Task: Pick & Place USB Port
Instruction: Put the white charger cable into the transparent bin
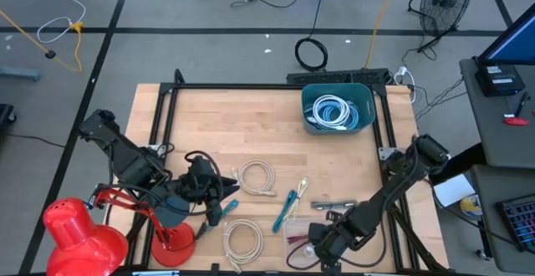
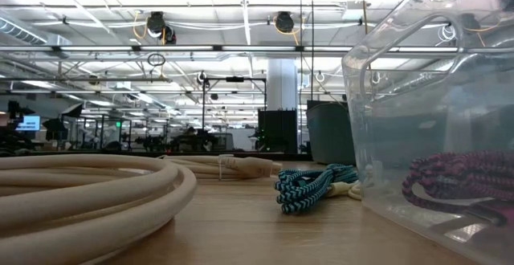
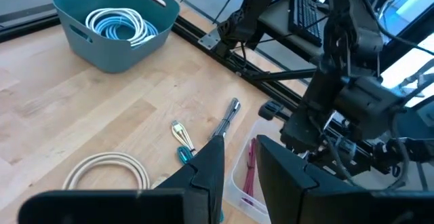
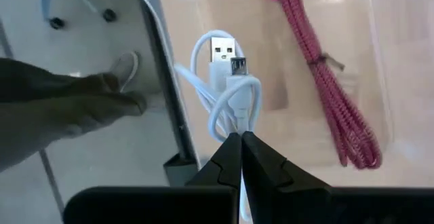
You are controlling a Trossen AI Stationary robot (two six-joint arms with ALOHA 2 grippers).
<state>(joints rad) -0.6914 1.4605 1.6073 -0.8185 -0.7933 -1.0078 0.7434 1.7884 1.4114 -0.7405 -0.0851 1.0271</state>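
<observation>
A white USB cable [image 4: 227, 81], bundled into loops with its two plugs side by side, hangs in my shut right gripper [image 4: 241, 139]. That gripper [image 1: 320, 244] is at the table's near edge, above a clear container [image 1: 299, 230] that holds a magenta braided cable [image 4: 325, 75]. My left gripper [image 3: 241, 166] hovers open above the near left part of the table [image 1: 224, 202], with nothing between its fingers. A teal bin [image 1: 337, 109] with white and blue cable coils stands at the far right. My right gripper pinches the white cable's looped strands [image 4: 234, 119] between its two fingertips, a little behind the plugs [image 4: 227, 54]. The fingers slant down from above. The bundle is lifted clear, with the plugs pointing away from the fingers, over the inside of the container.
Two cream cable coils [image 1: 257, 178] [image 1: 242, 238], a teal braided cable [image 1: 287, 207] and a grey cable [image 1: 334, 203] lie mid-table. A red lamp [image 1: 79, 234] stands at the near left corner. A black frame [image 1: 267, 86] rims the table.
</observation>
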